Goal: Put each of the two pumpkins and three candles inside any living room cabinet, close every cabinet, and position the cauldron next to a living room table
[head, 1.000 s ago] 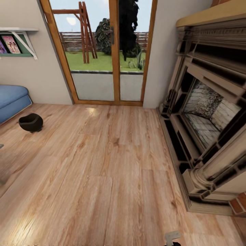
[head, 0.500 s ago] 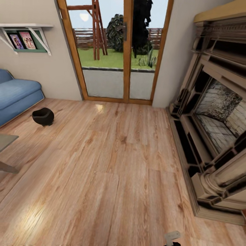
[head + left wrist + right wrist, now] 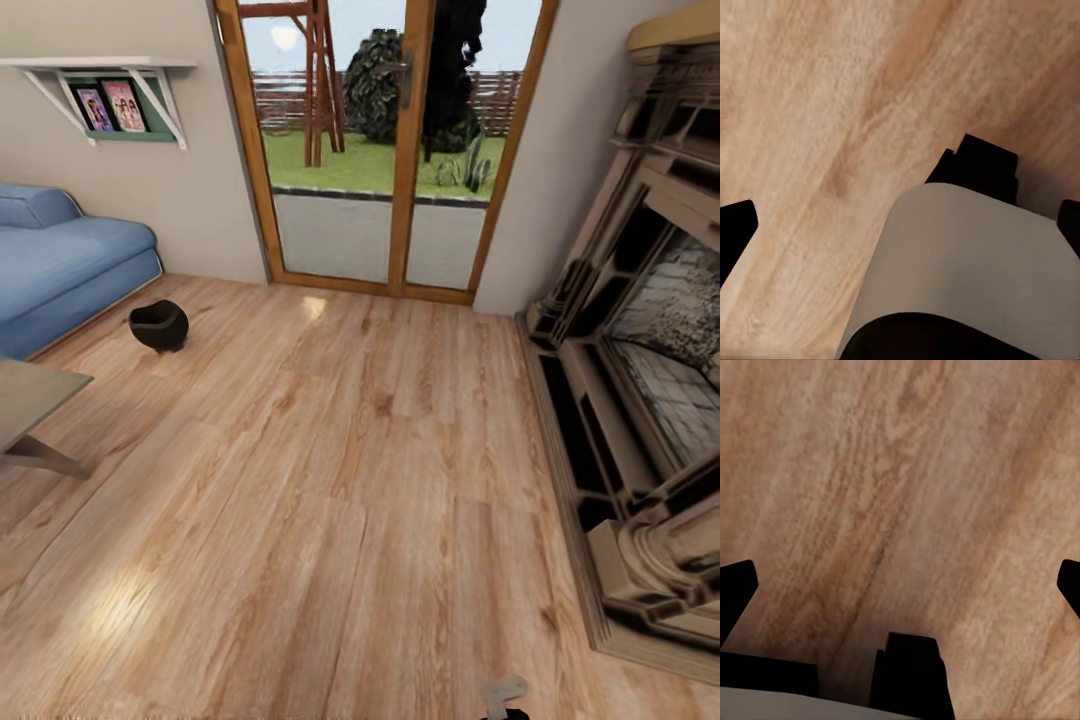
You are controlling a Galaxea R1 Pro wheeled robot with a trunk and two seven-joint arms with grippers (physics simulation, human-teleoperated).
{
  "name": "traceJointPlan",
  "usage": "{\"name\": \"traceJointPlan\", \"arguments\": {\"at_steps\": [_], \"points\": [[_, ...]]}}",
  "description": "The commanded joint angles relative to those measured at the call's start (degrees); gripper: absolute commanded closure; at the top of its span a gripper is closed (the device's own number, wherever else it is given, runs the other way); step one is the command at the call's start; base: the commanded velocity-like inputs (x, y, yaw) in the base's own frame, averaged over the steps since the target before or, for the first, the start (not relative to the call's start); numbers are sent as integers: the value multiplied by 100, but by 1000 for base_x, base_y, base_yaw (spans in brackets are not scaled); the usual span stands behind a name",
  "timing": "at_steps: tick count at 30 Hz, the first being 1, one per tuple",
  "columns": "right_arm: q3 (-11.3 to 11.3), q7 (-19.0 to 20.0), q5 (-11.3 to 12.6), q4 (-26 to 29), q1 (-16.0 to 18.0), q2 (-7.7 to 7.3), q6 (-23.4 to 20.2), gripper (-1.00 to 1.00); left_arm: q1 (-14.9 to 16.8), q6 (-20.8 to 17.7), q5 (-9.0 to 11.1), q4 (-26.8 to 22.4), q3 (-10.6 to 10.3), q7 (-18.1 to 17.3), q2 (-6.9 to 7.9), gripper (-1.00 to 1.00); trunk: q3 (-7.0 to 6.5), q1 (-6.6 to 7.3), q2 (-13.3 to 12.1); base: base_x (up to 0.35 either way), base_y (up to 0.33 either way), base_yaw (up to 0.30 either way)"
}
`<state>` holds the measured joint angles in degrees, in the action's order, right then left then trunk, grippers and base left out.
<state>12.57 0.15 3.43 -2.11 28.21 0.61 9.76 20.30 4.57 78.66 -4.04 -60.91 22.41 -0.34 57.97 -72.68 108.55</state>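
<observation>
Cauldron on floor just beside blue sofa, near table corner. Both grippers spread wide, empty. Risk: base clipping the table corner while approaching.

No lettering, label, brand, number or sign can be read anywhere I look. The two framed pictures propped under the wall shelf show only pink and dark blurs, too small for me to make out any words. The black cauldron on the wooden floor bears no marking, and the fireplace surround carries only carved mouldings.
</observation>
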Motion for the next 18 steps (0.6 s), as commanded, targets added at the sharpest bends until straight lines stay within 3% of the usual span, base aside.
{"name": "traceJointPlan", "arguments": {"at_steps": [1,18], "points": [[0,0,0,0,0,0,0,-100,0,0,0,2,0,0,2,-100,8,0,0,0,0,184],[0,-6,0,-9,0,7,6,-100,0,0,0,15,0,-4,9,-100,123,0,0,0,0,198]]}}
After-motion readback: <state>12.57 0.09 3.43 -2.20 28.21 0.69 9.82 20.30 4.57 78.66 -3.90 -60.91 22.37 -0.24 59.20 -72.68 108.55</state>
